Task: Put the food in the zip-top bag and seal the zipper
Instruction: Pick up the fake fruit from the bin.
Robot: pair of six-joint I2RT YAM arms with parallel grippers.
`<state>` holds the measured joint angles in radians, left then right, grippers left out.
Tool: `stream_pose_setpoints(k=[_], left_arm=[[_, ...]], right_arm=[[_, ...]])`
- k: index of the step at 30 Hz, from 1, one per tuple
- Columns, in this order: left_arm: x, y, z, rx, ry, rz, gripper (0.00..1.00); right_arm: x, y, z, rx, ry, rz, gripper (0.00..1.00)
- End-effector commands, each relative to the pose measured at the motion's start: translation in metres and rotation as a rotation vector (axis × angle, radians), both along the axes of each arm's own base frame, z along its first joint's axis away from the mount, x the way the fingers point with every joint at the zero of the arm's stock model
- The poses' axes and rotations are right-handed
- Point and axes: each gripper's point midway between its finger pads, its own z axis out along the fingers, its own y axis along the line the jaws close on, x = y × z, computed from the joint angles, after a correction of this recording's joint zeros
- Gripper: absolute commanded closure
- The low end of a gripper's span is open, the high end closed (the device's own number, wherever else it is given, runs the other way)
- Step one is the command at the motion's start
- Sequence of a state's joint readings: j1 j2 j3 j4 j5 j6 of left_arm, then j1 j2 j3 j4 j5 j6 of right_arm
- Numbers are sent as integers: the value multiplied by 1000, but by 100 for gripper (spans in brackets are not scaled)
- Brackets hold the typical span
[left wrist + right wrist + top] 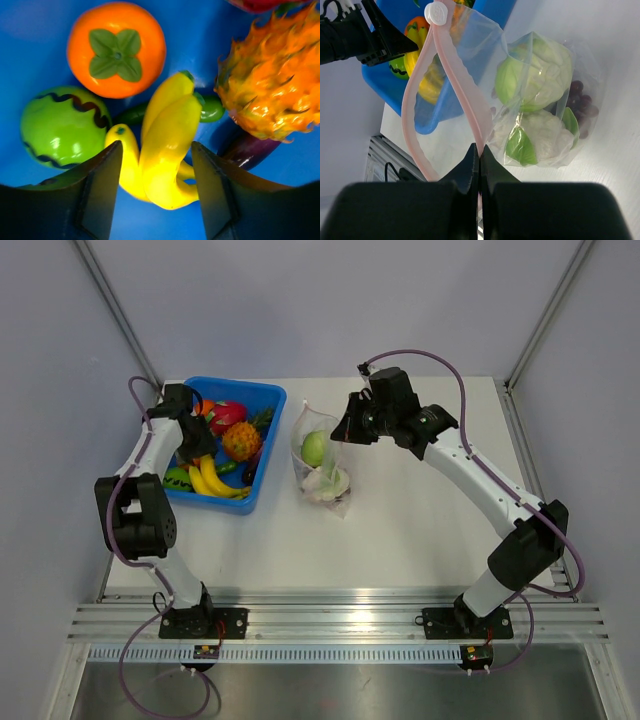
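Zip-top bag (485,55) clouding grapes (582,102), bananas (167,140) partly behind left gripper (156,146)

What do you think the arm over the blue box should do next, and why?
Probably close the left pincer on the yellow bananas. Its fingers stand open on either side of them in the blue tray, with nothing gripped yet. The right pincer is shut on the pink zipper strip, holding the bag open at its mouth, so the bag looks ready to receive them.
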<state>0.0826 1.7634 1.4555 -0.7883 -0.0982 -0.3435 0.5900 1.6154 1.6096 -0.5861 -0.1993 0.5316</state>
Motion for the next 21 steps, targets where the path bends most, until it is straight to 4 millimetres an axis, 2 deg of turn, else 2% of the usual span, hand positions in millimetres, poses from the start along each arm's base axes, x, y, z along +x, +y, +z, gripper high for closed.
stream_pose_setpoints(k=[1, 3, 4, 6, 7, 9, 10, 15, 21], left_arm=[[6, -12, -7, -46, -27, -40, 44], [3, -20, -17, -68, 0, -55, 54], [2, -26, -17, -74, 3, -66, 71], [2, -35, -12, -113, -23, -62, 85], [2, -39, 3, -132, -70, -63, 87], [1, -46, 18, -175, -113, -43, 89], [0, -46, 31, -180, -149, -33, 91], [-4, -38, 62, -166, -204, 35, 92], [0, -42, 100, -190, -303, 22, 100]], right_arm=[[1, 11, 21, 62, -56, 27, 100], [1, 12, 20, 67, -49, 25, 100], [0, 14, 18, 66, -43, 32, 100], [0, 15, 19, 66, -44, 32, 100], [-1, 15, 20, 68, -45, 33, 100], [0, 15, 20, 65, -46, 31, 100], [0, 14, 19, 62, -47, 29, 100], [0, 16, 21, 62, -50, 36, 100], [1, 17, 18, 58, -43, 37, 100]])
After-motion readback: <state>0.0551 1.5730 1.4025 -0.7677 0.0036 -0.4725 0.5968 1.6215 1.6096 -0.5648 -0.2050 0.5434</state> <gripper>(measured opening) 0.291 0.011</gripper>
